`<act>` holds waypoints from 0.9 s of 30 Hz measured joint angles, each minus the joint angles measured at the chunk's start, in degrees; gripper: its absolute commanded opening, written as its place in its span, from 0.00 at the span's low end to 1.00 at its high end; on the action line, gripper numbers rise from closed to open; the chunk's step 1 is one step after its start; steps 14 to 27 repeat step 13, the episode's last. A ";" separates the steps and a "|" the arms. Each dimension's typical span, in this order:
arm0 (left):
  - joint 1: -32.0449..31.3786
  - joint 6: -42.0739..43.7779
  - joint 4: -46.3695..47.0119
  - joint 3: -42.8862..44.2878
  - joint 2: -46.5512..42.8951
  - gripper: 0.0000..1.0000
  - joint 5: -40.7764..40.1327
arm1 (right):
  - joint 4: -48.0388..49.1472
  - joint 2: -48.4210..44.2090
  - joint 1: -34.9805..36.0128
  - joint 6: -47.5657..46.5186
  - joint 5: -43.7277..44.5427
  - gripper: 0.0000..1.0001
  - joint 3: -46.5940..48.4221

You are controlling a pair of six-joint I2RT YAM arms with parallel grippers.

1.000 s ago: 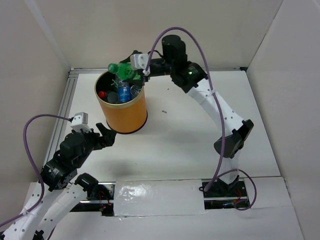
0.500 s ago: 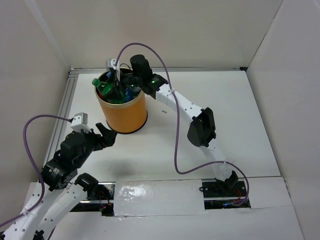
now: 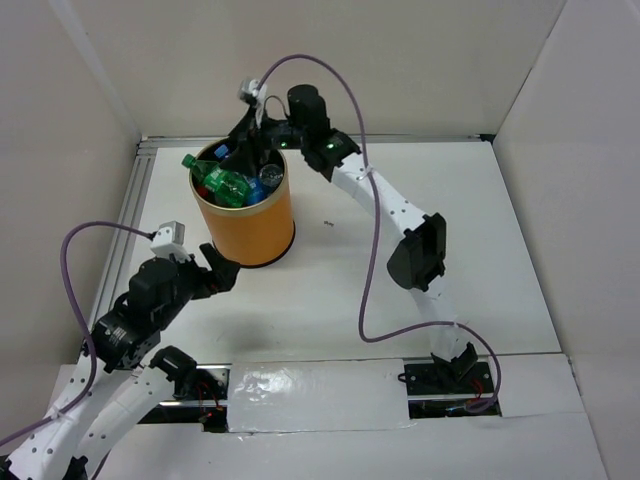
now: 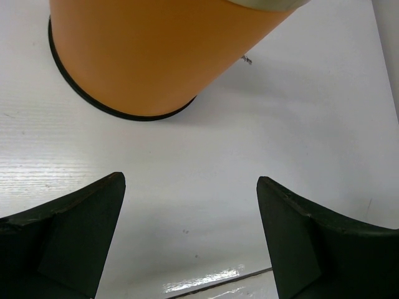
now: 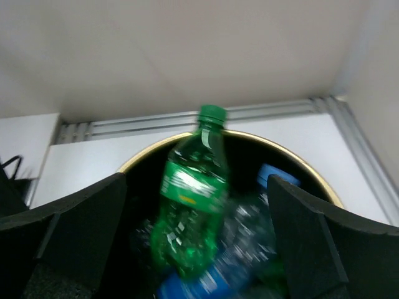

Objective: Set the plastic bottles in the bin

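The orange bin [image 3: 246,226] stands at the table's back left and holds several plastic bottles. A green bottle [image 3: 224,181] lies on top of them with its cap over the far-left rim. My right gripper [image 3: 250,146] hovers open over the bin's far edge. In the right wrist view the green bottle [image 5: 190,205] sits blurred and free between the spread fingers of the right gripper [image 5: 196,179], above a blue-labelled bottle [image 5: 206,288] inside the bin [image 5: 144,153]. My left gripper [image 3: 218,268] is open and empty beside the bin's base [image 4: 156,56]; the left gripper [image 4: 190,180] shows only white table between its fingers.
A metal rail [image 3: 400,138] runs along the table's back edge, with white walls on three sides. Silver tape [image 3: 320,396] covers the near edge between the arm bases. Purple cables loop above both arms. A small dark speck [image 3: 327,224] lies right of the bin.
The right gripper lowered the green bottle into the bin, then opened. The bottle now lies in the bin. The left arm barely shifted.
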 measured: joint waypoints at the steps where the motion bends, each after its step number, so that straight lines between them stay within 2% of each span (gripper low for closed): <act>1: 0.00 0.11 0.50 0.00 0.52 0.99 0.48 | -1.09 -1.14 -1.01 -0.07 1.49 1.00 0.00; 4: -0.31 1.20 2.51 0.00 3.02 0.99 2.38 | -6.36 -6.34 -4.92 -1.77 7.69 1.00 -0.85; 6: -0.46 1.86 4.20 0.00 5.27 0.99 4.13 | -9.25 -12.63 -7.58 -3.63 14.08 1.00 -5.55; 9: -0.55 3.15 7.19 0.00 8.66 0.99 6.78 | -10.56 -25.64 -10.86 -6.25 28.89 1.00 -19.74; 11: -0.55 4.17 9.27 0.00 10.51 0.99 8.26 | -10.47 -38.56 -11.26 -8.52 41.20 1.00 -36.68; 12: -0.55 4.42 10.10 0.00 11.30 0.99 8.72 | -10.82 -39.43 -11.23 -8.70 41.99 1.00 -37.70; 13: -0.55 4.83 10.93 0.00 12.07 0.99 9.33 | -9.35 -43.65 -11.93 -9.29 44.26 1.00 -44.11; 27: -0.55 4.83 10.93 0.00 12.07 0.99 9.33 | -9.35 -43.65 -11.93 -9.29 44.26 1.00 -44.11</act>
